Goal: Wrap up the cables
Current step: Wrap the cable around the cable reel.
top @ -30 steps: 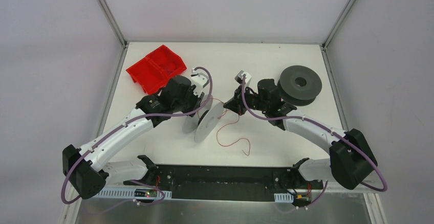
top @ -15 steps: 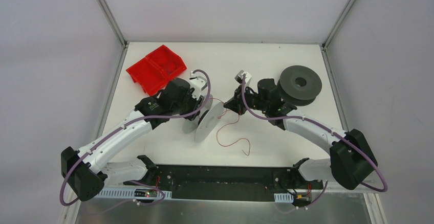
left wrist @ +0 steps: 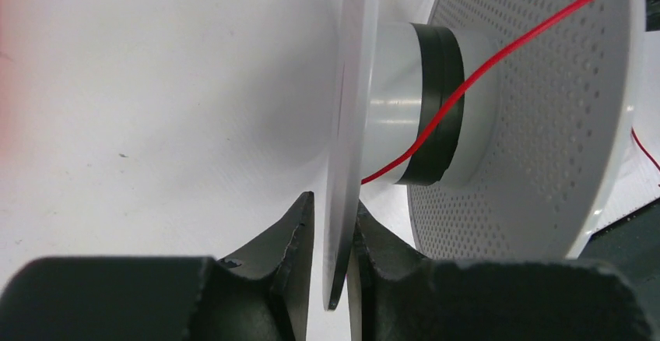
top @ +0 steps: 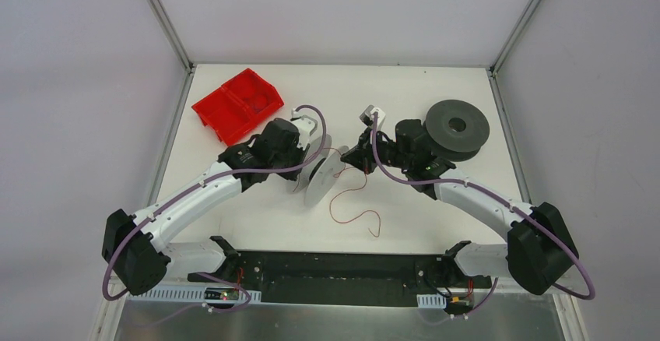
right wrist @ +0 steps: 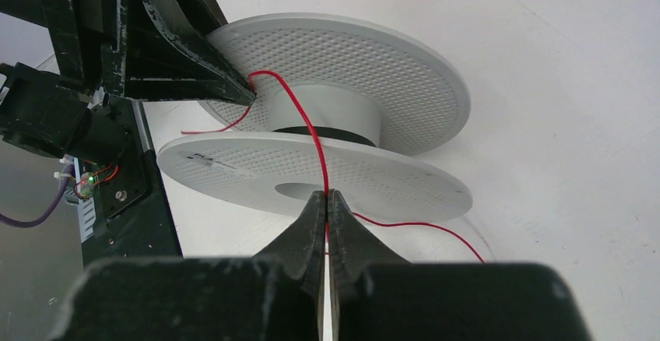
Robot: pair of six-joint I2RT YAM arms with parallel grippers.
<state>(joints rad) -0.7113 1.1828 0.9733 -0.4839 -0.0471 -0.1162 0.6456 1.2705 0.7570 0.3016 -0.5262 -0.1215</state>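
Note:
The cable is a thin red wire (top: 354, 218). It lies in loose curls on the table and runs up to a white perforated spool (top: 319, 176) that stands on its rims. In the left wrist view my left gripper (left wrist: 335, 201) is nearly shut around the thin edge of one spool flange (left wrist: 354, 84), and the wire (left wrist: 498, 53) crosses the hub over a black band. My right gripper (right wrist: 325, 195) is shut on the wire (right wrist: 311, 135) just in front of the spool (right wrist: 350, 61). From the top, the right gripper (top: 348, 158) sits just right of the spool and the left gripper (top: 307, 166) just left of it.
A dark grey spool (top: 457, 128) lies flat at the back right, behind the right arm. A red bin (top: 237, 105) stands at the back left. The black base rail (top: 335, 267) runs along the near edge, and white walls enclose the table.
The left arm has shifted a little right and back, carrying the white spool with it. The right gripper has hardly moved and still pinches the wire.

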